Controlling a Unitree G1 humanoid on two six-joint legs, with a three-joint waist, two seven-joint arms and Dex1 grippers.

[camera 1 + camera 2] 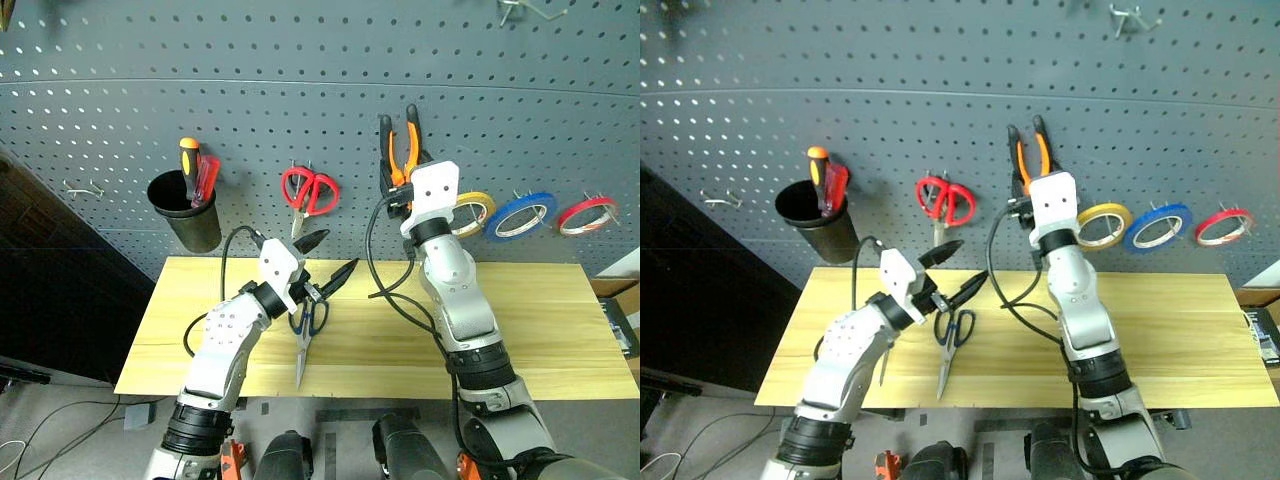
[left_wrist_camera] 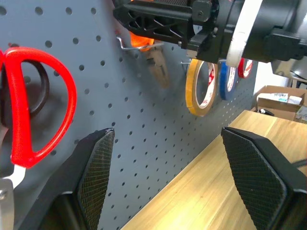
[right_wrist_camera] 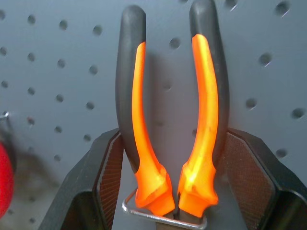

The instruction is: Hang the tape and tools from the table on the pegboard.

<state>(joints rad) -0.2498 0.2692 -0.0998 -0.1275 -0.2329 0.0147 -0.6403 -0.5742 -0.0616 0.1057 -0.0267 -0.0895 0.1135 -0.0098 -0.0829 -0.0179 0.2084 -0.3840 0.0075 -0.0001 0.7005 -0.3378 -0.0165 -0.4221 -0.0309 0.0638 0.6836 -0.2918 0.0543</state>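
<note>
Watching right end effector (image 3: 163, 191): fingers flank the pliers (image 1: 402, 150) on a pegboard (image 1: 300, 90) hook, contact unclear. Snagging could unhook them. Left end effector (image 1: 327, 262) open above blue-handled scissors (image 1: 306, 335) on surface (image 1: 540, 330).

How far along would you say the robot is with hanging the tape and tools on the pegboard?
Done: the thin red ring of tape hangs on the dark grey pegboard.

In hand: the orange-and-black-handled pliers sit on a wire hook between the right gripper's fingers.

Left: the blue-handled steel scissors lie on the light wooden table, below the open left gripper. I cannot spot the blue-handled screwdriver.
</note>
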